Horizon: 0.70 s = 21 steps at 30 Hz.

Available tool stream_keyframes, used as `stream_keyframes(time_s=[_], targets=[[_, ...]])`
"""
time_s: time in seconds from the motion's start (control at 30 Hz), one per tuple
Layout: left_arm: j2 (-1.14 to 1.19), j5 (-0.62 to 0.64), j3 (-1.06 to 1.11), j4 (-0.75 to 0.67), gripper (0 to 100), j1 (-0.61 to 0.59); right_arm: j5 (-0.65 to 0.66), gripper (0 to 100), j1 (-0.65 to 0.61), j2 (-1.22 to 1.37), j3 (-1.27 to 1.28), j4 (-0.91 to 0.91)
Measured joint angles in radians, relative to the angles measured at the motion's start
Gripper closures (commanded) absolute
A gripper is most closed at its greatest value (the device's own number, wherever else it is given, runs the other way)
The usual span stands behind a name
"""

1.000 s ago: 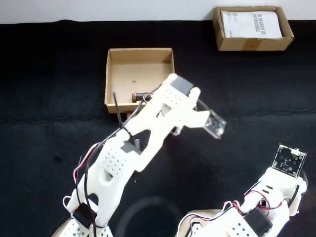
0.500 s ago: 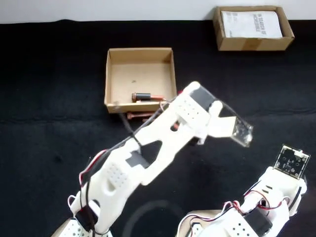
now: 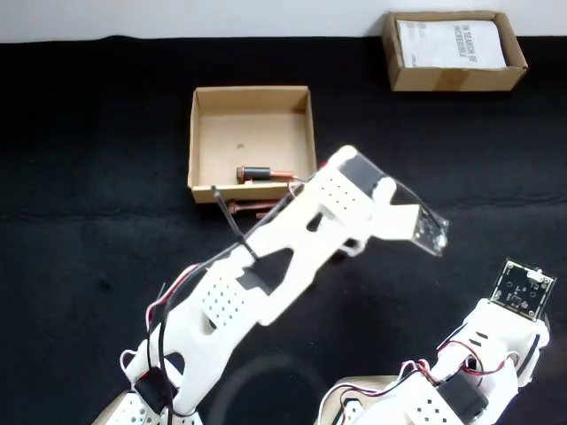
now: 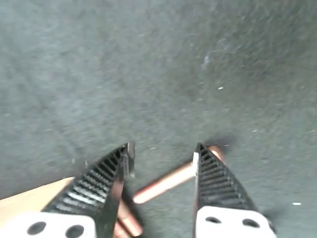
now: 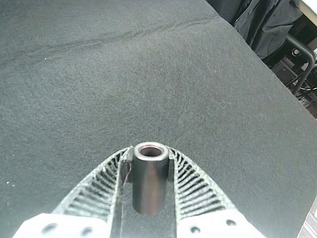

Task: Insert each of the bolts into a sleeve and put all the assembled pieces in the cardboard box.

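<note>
A dark sleeve (image 5: 150, 178) stands upright between the fingers of my right gripper (image 5: 150, 154), which is shut on it above bare black cloth. My left gripper (image 4: 163, 148) is open just above the cloth, with a copper bolt (image 4: 166, 182) lying between its fingertips and a second bolt (image 4: 126, 222) close beside it. The left arm (image 3: 337, 204) stretches over the table's middle and covers its own gripper. The cardboard box (image 3: 205, 133) holds one assembled bolt and sleeve (image 3: 262, 173). Copper bolts (image 3: 251, 208) lie just outside its front wall. The right arm (image 3: 496, 354) sits at the front right.
A second cardboard box (image 3: 452, 78) with a printed sheet inside stands at the back right. Black cloth (image 3: 89, 230) covers the table. A corner of the cardboard box (image 4: 29, 197) shows by the left fingers.
The left arm has swung to the right, away from the box's front wall, uncovering the assembled piece inside. The right arm has stayed put.
</note>
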Motion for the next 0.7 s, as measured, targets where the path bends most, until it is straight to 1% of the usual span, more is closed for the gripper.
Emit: stream_keyframes(time_s=[0.13, 0.27, 0.37, 0.53, 0.7], targets=[[0.0, -0.089, -0.002, 0.003, 81, -0.058, 0.0, 99.1, 0.0, 0.0, 0.002, 0.0], [0.0, -0.249, 0.008, 0.017, 81, -0.16, 0.0, 99.1, 0.0, 0.0, 0.006, 0.0], [0.0, -0.298, 0.008, 0.018, 81, -0.215, 0.0, 99.1, 0.0, 0.0, 0.006, 0.0], [-0.002, -0.31, 0.075, 0.018, 81, -0.201, 0.0, 99.1, 0.0, 0.0, 0.006, 0.0], [-0.015, -0.321, 0.219, 0.018, 81, -0.135, 0.0, 99.1, 0.0, 0.0, 0.006, 0.0]])
